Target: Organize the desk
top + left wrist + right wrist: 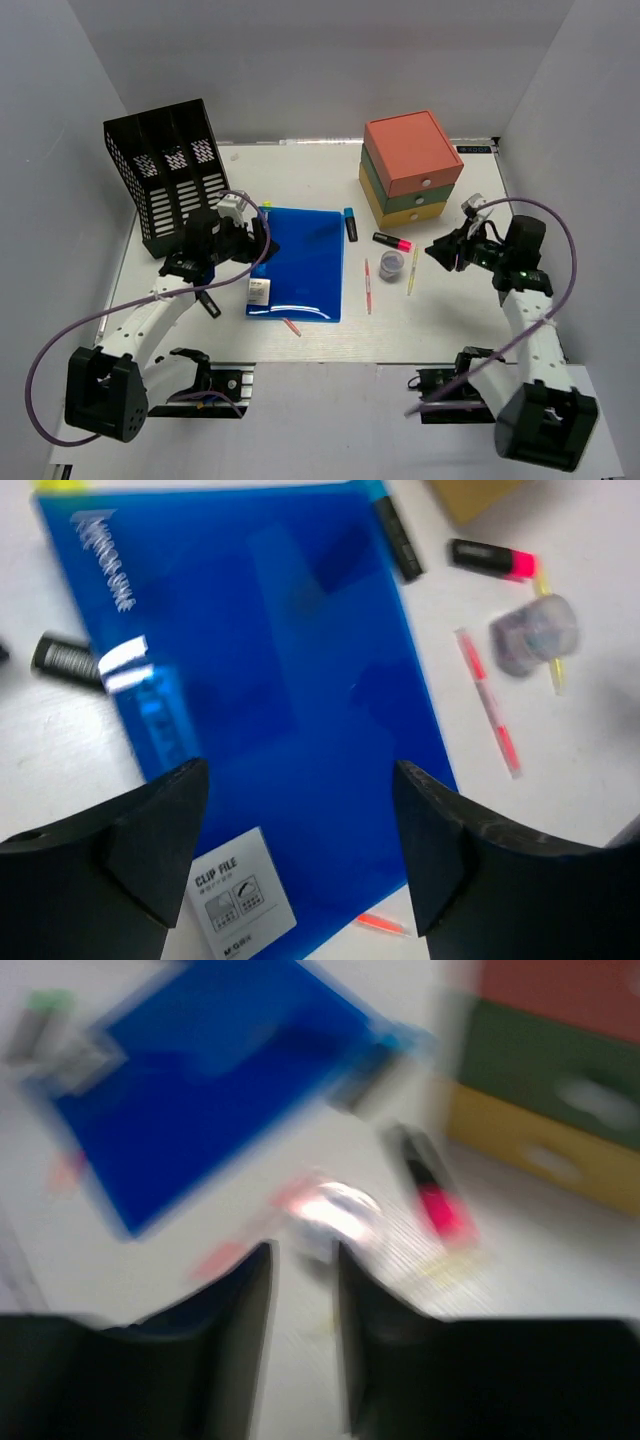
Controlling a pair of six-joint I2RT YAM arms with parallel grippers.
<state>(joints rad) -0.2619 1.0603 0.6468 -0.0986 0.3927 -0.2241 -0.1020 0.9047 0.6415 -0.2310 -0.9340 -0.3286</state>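
Observation:
On the white desk (pixel 440 320) lies a blue clip file (pixel 300 260) (pixel 270 650) (pixel 210 1090). My left gripper (pixel 250 228) (pixel 300 780) hovers open over the file's left part, nothing between its fingers. To the right are a small clear jar (pixel 392 263) (pixel 535 635) (pixel 335 1215), a pink highlighter (pixel 392 241) (pixel 490 558) (pixel 435 1190), a pink pen (pixel 367 285) (pixel 488 700) and a yellow pen (pixel 413 270). My right gripper (pixel 440 250) (pixel 303 1255) is just right of the jar, jaws narrowly apart and empty; its view is blurred.
A black mesh rack (pixel 165 175) stands at the back left. A stacked orange, green and yellow drawer box (pixel 410 165) (pixel 560 1070) sits at the back right. A blue-capped black marker (pixel 351 224) (pixel 397 535) lies by the file's far corner, another marker (pixel 68 658) to its left, and an orange pen (pixel 292 326) (pixel 380 922) at its near edge.

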